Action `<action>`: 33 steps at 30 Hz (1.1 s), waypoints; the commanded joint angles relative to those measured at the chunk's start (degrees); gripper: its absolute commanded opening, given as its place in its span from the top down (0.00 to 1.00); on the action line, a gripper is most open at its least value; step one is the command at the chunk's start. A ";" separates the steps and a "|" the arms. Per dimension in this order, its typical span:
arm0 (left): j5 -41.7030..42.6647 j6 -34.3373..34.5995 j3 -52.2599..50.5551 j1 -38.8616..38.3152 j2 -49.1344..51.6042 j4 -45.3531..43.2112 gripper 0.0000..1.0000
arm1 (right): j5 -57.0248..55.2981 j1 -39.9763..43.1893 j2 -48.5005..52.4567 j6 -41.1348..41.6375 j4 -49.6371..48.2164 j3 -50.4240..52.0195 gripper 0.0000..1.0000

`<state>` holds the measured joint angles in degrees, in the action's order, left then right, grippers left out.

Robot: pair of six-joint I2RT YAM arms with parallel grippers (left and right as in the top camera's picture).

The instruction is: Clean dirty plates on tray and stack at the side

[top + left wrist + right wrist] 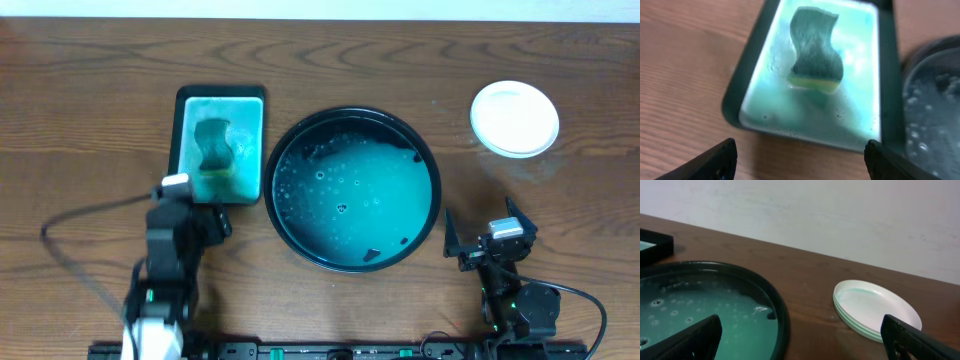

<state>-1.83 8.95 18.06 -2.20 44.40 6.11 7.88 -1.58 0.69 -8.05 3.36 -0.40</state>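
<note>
Black left arm (172, 245) low, jaws wide

Overhead, the stack of plates (514, 118) reads as one disc, so its count cannot be told. The left arm (170, 240) hides the rectangular tray (220, 92) at its 7 o'clock corner. Two dark specks (372, 254) at 5 o'clock in the round tray (436, 190) are too small to name.

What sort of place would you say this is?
Likely a lab bench staged as a dishwashing station: a wooden table, a round tray of soapy teal water, a sponge in a rectangular tray, stacked plates beside.
</note>
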 commanded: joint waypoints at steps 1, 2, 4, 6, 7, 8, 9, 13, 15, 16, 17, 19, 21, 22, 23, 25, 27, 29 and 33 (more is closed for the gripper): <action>-0.09 -1.49 -5.75 0.09 -13.84 -0.96 0.18 | -0.33 0.13 -0.31 -0.61 0.28 0.09 0.01; -0.09 -1.51 -6.78 0.09 -17.05 -1.11 0.18 | -0.33 0.13 -0.31 -0.61 0.28 0.09 0.01; 0.15 -1.66 -7.80 0.09 -21.09 -1.09 0.18 | -0.33 0.13 -0.31 -0.59 0.28 0.09 0.01; 1.84 -2.89 -8.57 0.09 -24.06 -1.62 0.18 | -0.33 0.13 -0.31 -0.61 0.28 0.09 0.01; 3.13 -4.35 -8.96 0.09 -25.31 -2.08 0.18 | -0.33 0.13 -0.31 -0.59 0.28 0.09 0.01; 3.87 -5.51 -9.33 0.09 -26.36 -2.64 0.18 | -0.33 0.13 -0.31 -0.61 0.28 0.09 0.01; 4.44 -6.69 -9.64 0.09 -27.34 -2.91 0.18 | -0.33 0.13 -0.31 -0.61 0.28 0.09 0.01; 4.33 -8.37 -10.82 0.09 -31.41 -3.02 0.18 | -0.33 0.13 -0.31 -0.61 0.28 0.09 0.01; 4.15 -8.35 -11.65 0.11 -33.42 -3.02 0.18 | -0.33 0.13 -0.31 -0.61 0.28 0.09 0.01; 4.13 -8.35 -12.20 0.11 -34.36 -3.08 0.18 | -0.33 0.13 -0.31 -0.61 0.28 0.09 0.01; 4.04 -8.33 -12.92 0.09 -35.50 -3.41 0.18 | -0.33 0.13 -0.31 -0.61 0.28 0.09 0.01; 3.98 -8.31 -14.71 0.09 -37.42 -4.74 0.18 | -0.33 0.13 -0.31 -0.61 0.28 0.09 0.01; 4.00 -8.28 -16.55 0.09 -38.95 -6.45 0.18 | -0.33 0.13 -0.31 -0.59 0.28 0.09 0.01; 4.00 -8.26 -17.73 0.09 -39.93 -7.56 0.18 | -0.33 0.13 -0.31 -0.61 0.28 0.09 0.01; 3.98 -8.04 -17.84 0.04 -40.89 -6.40 0.18 | -0.33 0.13 -0.31 -0.61 0.28 0.09 0.01; 4.02 -7.80 -17.84 -0.02 -42.21 -5.79 0.18 | -0.33 0.13 -0.31 -0.61 0.31 0.09 0.01; 4.02 -7.85 -17.84 -0.02 -43.54 -5.31 0.18 | -0.33 0.13 -0.31 -0.61 0.28 0.09 0.01; 3.96 -7.87 -17.84 -0.02 -44.35 -3.67 0.18 | -0.33 0.13 -0.31 -0.61 0.28 0.09 0.01; 3.80 -7.87 -17.84 -0.02 -44.30 -2.05 0.18 | -0.33 0.13 -0.31 -0.61 0.28 0.09 0.01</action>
<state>2.15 1.45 0.73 -2.20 0.69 1.19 7.86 -1.58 0.69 -8.05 3.40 -0.40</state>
